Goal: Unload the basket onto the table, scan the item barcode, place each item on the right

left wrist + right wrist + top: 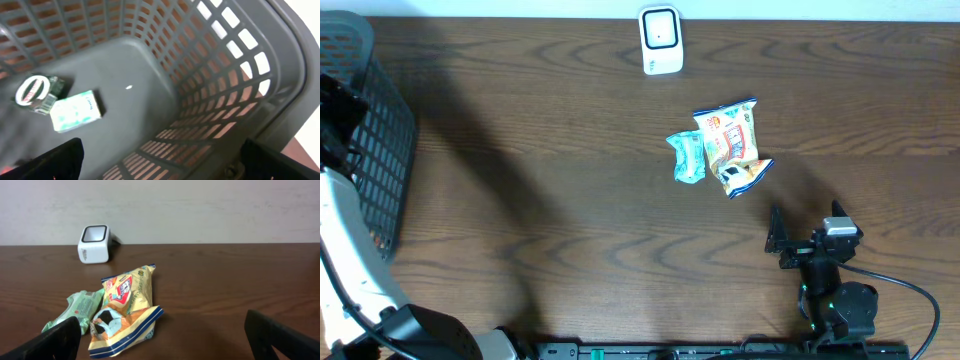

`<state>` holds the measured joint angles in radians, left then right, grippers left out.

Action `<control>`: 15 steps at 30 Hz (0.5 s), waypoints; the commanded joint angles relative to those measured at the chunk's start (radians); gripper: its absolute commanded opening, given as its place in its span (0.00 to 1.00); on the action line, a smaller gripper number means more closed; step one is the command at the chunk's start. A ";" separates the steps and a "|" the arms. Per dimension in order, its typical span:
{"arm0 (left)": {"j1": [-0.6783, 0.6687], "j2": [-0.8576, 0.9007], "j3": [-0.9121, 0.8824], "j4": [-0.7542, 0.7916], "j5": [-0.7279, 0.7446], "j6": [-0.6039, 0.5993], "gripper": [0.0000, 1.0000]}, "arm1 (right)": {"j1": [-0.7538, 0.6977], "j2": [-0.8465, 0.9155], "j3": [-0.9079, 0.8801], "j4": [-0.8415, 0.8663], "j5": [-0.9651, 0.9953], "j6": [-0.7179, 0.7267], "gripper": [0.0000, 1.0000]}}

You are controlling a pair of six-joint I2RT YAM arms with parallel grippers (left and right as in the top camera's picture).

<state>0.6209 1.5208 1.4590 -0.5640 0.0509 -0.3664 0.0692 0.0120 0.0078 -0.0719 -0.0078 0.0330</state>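
The white barcode scanner (660, 40) stands at the table's far edge, also seen in the right wrist view (94, 244). In front of it lie a yellow-orange snack bag with a blue edge (730, 148) (127, 311) and a green packet (686, 157) (76, 308) that touches its left side. My right gripper (807, 228) (165, 342) is open and empty, well above the table just short of the bag. My left gripper (162, 167) hangs open over the grey basket (215, 75), empty. On the basket floor lie a white-green box (76, 111) and a small dark item with a round white label (34, 92).
The grey mesh basket (380, 150) stands at the table's left edge, with my left arm (350, 250) reaching up over it. A black cable (910, 300) trails from the right arm's wrist at the front right. The table is dark wood.
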 commanded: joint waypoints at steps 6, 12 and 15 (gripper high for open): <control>-0.019 -0.004 -0.034 0.016 0.052 0.024 0.86 | -0.006 -0.005 -0.002 -0.003 0.001 -0.012 0.99; -0.027 -0.104 -0.034 0.088 0.041 0.024 0.75 | -0.006 -0.005 -0.002 -0.003 0.001 -0.012 0.99; -0.027 -0.134 -0.034 0.103 -0.007 0.024 0.75 | -0.006 -0.005 -0.002 -0.003 0.001 -0.012 0.99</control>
<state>0.5972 1.4437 1.4300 -0.4728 0.0875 -0.3508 0.0692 0.0120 0.0078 -0.0719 -0.0078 0.0330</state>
